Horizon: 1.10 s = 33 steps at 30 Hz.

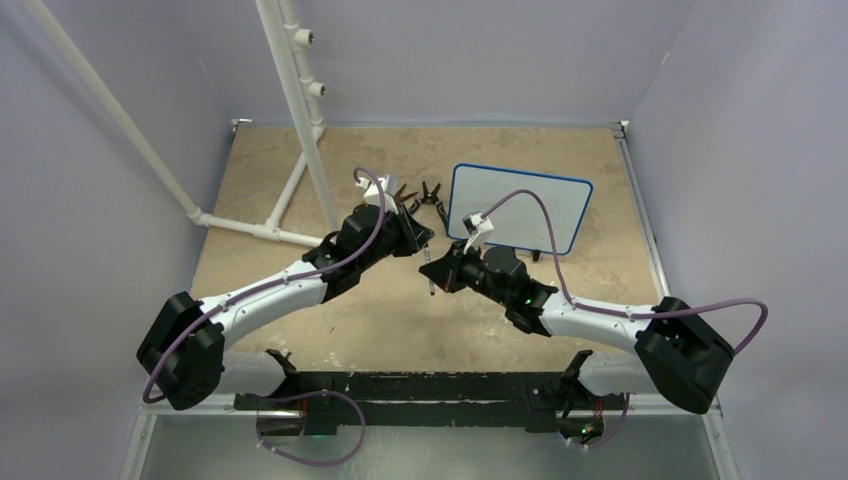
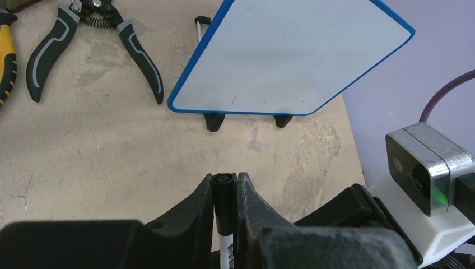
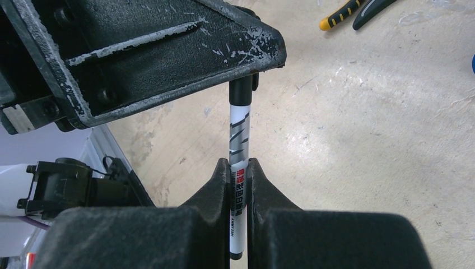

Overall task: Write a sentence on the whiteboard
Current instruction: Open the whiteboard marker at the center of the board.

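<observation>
The whiteboard (image 1: 520, 205), white with a blue rim, stands tilted on small black feet at the back right. Its face (image 2: 291, 56) is blank but for a tiny speck, and the sentence is not in view. A white marker (image 3: 238, 140) with a black cap (image 2: 224, 202) is held upright between both arms above the table's middle (image 1: 430, 272). My left gripper (image 2: 226, 178) is shut on the cap end. Lower down, my right gripper (image 3: 240, 162) is shut on the printed barrel. Cap and barrel look joined.
Grey-handled pliers (image 2: 89, 33) and a yellow-handled tool (image 2: 5, 56) lie left of the board, near the back (image 1: 420, 195). A white pipe frame (image 1: 300, 120) rises at the back left. Purple walls close in the tan table (image 1: 400, 320).
</observation>
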Each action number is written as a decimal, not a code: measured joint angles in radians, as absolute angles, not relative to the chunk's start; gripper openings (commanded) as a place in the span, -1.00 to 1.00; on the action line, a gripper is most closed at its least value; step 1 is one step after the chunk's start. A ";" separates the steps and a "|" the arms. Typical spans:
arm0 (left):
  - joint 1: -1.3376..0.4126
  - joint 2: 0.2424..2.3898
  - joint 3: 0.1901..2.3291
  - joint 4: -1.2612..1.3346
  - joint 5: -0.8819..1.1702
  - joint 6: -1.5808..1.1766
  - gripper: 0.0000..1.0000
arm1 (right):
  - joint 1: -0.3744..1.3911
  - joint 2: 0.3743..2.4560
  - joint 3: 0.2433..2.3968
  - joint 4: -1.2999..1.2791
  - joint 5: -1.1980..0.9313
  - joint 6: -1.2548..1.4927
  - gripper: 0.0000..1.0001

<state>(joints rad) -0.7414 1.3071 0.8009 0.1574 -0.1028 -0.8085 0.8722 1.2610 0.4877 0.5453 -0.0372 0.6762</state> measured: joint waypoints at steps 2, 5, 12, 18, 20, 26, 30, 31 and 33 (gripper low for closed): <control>-0.738 1.307 0.801 0.156 -0.095 -0.809 -1.00 | 0.873 1.261 0.488 0.546 -0.035 0.678 -1.00; -0.731 1.307 0.801 0.155 -0.080 -0.808 -1.00 | 0.876 1.261 0.488 0.546 -0.030 0.681 -1.00; -0.721 1.302 0.801 0.159 -0.064 -0.810 -1.00 | 0.883 1.255 0.488 0.548 -0.017 0.682 -1.00; -0.705 1.301 0.801 0.170 -0.027 -0.812 -1.00 | 0.883 1.242 0.488 0.547 -0.014 0.688 -1.00; -0.696 1.299 0.801 0.176 -0.009 -0.822 -1.00 | 0.883 1.233 0.488 0.546 -0.009 0.691 -1.00; -0.685 1.296 0.801 0.178 0.009 -0.829 -1.00 | 0.888 1.235 0.490 0.547 0.001 0.693 -1.00; -0.671 1.296 0.800 0.186 0.029 -0.826 -1.00 | 0.892 1.245 0.501 0.548 0.011 0.693 -1.00; -0.669 1.296 0.800 0.190 0.036 -0.826 -1.00 | 0.892 1.245 0.501 0.550 0.012 0.693 -1.00; -0.661 1.296 0.800 0.199 0.053 -0.825 -1.00 | 0.892 1.245 0.501 0.558 0.013 0.693 -1.00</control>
